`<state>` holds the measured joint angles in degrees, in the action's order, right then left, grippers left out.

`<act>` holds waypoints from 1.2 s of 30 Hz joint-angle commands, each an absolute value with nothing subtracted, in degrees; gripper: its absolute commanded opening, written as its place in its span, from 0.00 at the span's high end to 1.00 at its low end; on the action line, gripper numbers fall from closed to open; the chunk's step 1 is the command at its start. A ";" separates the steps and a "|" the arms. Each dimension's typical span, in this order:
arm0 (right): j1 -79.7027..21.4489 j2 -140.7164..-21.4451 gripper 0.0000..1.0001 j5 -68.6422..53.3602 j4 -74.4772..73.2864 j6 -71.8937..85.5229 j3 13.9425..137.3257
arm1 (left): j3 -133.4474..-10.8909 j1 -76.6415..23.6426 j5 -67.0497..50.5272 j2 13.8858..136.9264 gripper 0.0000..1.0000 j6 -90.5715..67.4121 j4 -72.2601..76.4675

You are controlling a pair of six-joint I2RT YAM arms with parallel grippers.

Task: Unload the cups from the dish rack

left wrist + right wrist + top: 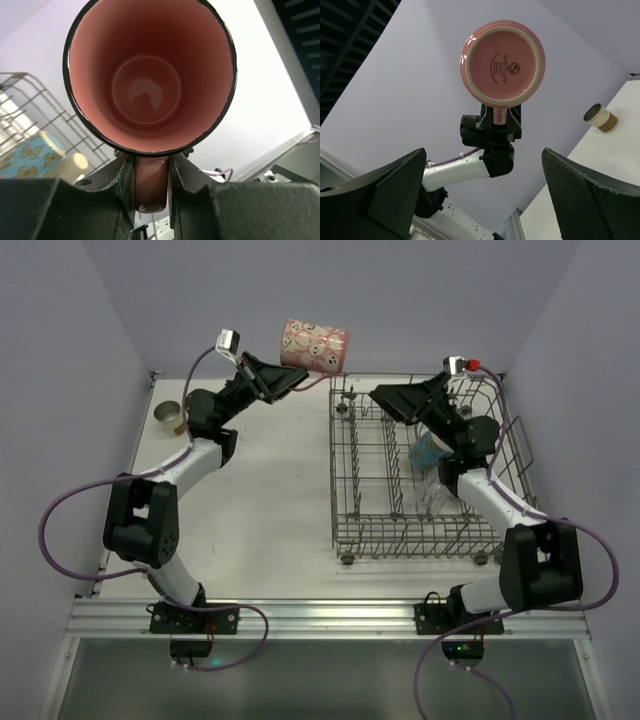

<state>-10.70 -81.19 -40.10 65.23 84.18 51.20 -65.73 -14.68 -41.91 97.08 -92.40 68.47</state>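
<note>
1. Pink mug [315, 345]: patterned, being held on its side in the air over the far left part of the worktop [270, 500]. It is hanging outside the rack [430, 535], just left of the rack's far left corner. Its mouth is facing the left wrist camera, showing a pink inside and a dark rim. Its base, carrying a printed maker's mark, is facing the right wrist camera.
2. Left claw [288, 378]: gripping the pink mug by its handle, the jaws pressing on either side of the pink loop.
3. Right claw [388, 398]: standing wide open and holding nothing. It is hovering over the far left part of the rack, fingers pointing left toward the pink mug and apart from it.
4. Rack: grey wire with upright tines, sitting on small wheels on the right half of the worktop.
5. Blue mug [430, 450]: butterfly-patterned, lying tilted among the tines in the right part of the rack, beneath the right arm.
6. Tumbler [437, 498]: clear glass, sitting in the rack just on the near side of the blue mug; whether it is standing upright cannot be told.
7. Tan cup [170, 417]: standing mouth up on the worktop at its far left edge, well apart from the rack.
8. Cream item [75, 162]: rounded, showing just beside the blue mug in the left wrist view; what it is cannot be told.
</note>
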 commanded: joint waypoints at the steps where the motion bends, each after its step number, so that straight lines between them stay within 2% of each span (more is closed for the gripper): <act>1: -9.41 -78.14 0.01 -41.65 65.84 83.68 49.57 | -66.45 -10.21 -42.26 90.37 1.00 -86.95 70.09; 2: -9.23 -77.00 0.01 -42.10 63.92 82.80 49.74 | -66.97 -9.33 -42.97 89.48 1.00 -80.49 65.18; 3: -9.14 -76.12 0.01 -42.88 56.94 79.31 50.09 | -67.93 -8.53 -43.67 88.60 1.00 -75.72 50.86; 5: -9.58 -72.62 0.01 -42.37 45.15 72.81 52.99 | -73.72 -6.60 -42.90 87.01 1.00 -59.96 34.28; 6: -9.93 -71.38 0.01 -39.93 31.25 64.33 54.56 | -76.35 -6.16 -41.32 87.27 1.00 -54.37 17.14; 9: -11.25 -68.39 0.01 -33.25 10.28 51.56 61.25 | -87.34 -5.28 -30.09 90.42 1.00 -37.82 -9.64; 12: -11.43 -67.42 0.01 -31.73 1.60 46.07 64.59 | -90.70 -3.00 -17.71 92.71 1.00 -31.65 -19.84; 18: -11.60 -66.01 0.01 -30.67 -3.52 41.14 64.43 | -95.97 -1.32 -1.62 96.50 1.00 -23.65 -29.44; 24: -11.78 -66.18 0.01 -31.81 -2.46 39.73 61.79 | -95.37 -1.41 8.42 96.95 1.00 -18.64 -26.12; 26: -11.78 -66.36 0.01 -32.08 -2.63 38.24 61.00 | -93.00 -1.41 8.97 96.76 1.00 -15.49 -20.16; 32: -11.69 -67.76 0.01 -32.25 -8.16 33.15 63.45 | -93.52 -1.23 8.09 101.86 1.00 -14.06 -17.94; 36: -11.78 -66.63 0.01 -31.21 -10.20 30.33 63.99 | -89.04 -1.23 6.33 103.71 1.00 -12.05 -11.00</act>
<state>-11.49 -67.66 -32.29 -7.86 34.74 61.28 -90.19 -1.26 6.15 103.66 -15.35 -24.18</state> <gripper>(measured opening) 0.990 0.282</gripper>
